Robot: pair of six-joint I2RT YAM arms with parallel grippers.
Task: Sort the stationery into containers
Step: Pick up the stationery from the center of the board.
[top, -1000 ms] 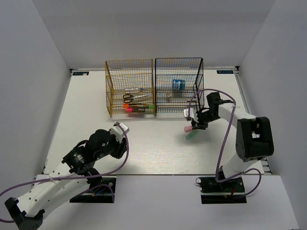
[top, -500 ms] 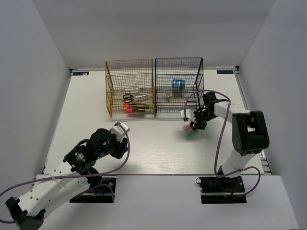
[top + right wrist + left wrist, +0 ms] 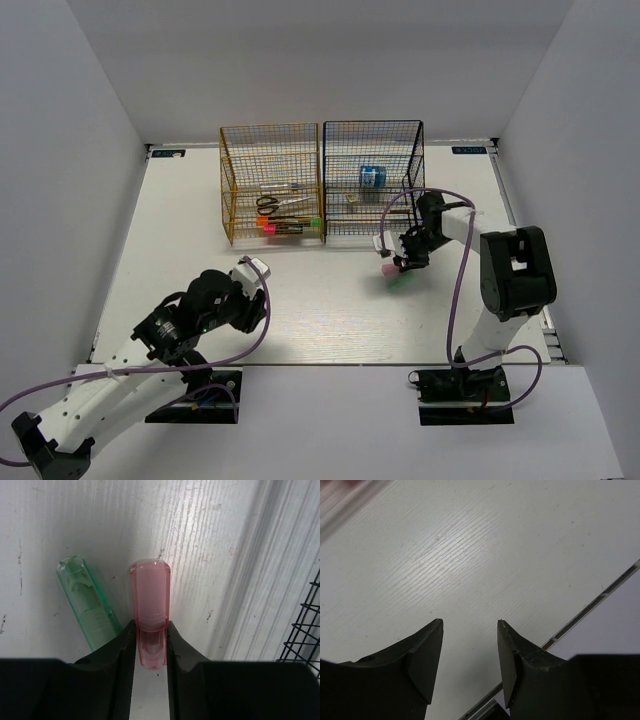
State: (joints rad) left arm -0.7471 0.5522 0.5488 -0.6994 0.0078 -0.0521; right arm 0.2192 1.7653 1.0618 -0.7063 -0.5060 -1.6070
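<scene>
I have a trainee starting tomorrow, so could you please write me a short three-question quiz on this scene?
1. True or false: the right tool is closed on the pink piece.
2. Which container holds the blue roll? A: the yellow rack. B: the black rack.
3. What colour is the oblong piece lying on the table beside the pink piece?

Key: 1 true; 2 B; 3 mint green.

White arms (image 3: 105, 398) w/ blk joints (image 3: 520, 285), purple cables (image 3: 452, 310), blk end effectors (image 3: 470, 625) (image 3: 150, 627).
</scene>
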